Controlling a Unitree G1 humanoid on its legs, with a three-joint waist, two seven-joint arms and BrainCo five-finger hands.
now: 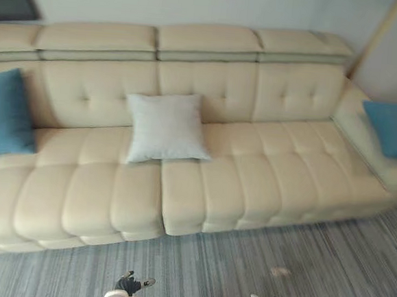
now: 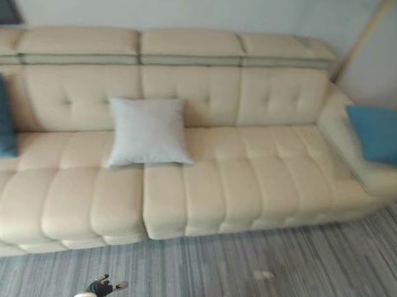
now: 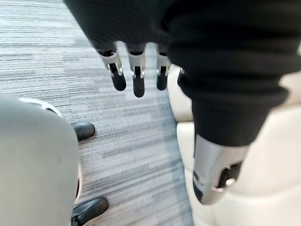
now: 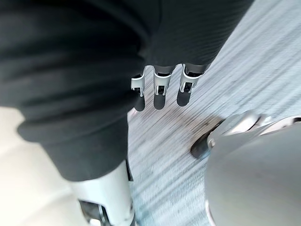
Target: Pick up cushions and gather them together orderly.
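Cushion [image 1: 166, 127] (white) leaning on sofa [image 1: 272, 175] back, centred

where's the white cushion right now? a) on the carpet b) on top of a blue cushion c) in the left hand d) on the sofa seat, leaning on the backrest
d: the white cushion sits on the sofa against its backrest, between the left blue cushion and the right blue cushion; the left hand hangs open, empty.

— We see bright, soft, even light across the sofa [image 1: 266, 161].
— We agree; faint shade lies beneath the white cushion [image 1: 166, 125] and along the sofa's near edge on the carpet [image 1: 314, 254]. We cannot tell the light's source.
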